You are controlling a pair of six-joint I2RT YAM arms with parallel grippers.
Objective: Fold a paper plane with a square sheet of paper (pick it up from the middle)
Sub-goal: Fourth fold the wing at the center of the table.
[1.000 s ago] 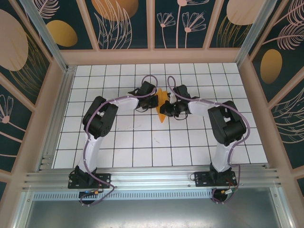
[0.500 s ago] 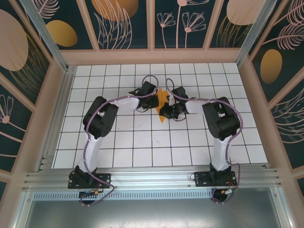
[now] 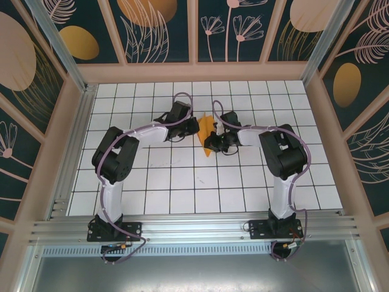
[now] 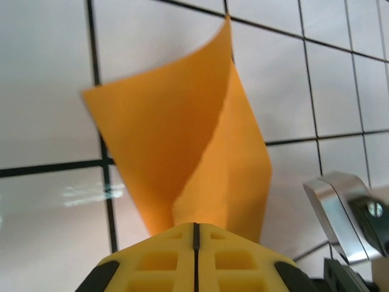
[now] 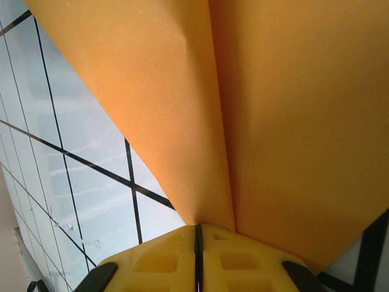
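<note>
Meeting the thin, bright-orange, partly folded paper sheet (image 4: 200, 140) from opposite sides over the white gridded table's (image 3: 182, 182) middle, left gripper (image 4: 194, 234) sits clamped shut on it and right gripper sits slightly open at it; uneven pulling could tear or miscrease it.

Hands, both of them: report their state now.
Left hand: closed, holding the orange paper.
Right hand: slightly open, at the same orange paper.

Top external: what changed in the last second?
Left arm swung its elbow outward to the left, wrist shifting slightly left too; right arm pulled its elbow in toward the middle. Unchanged: left claw shut on, and right claw slightly open at, the orange paper, in the same spot between them.
</note>
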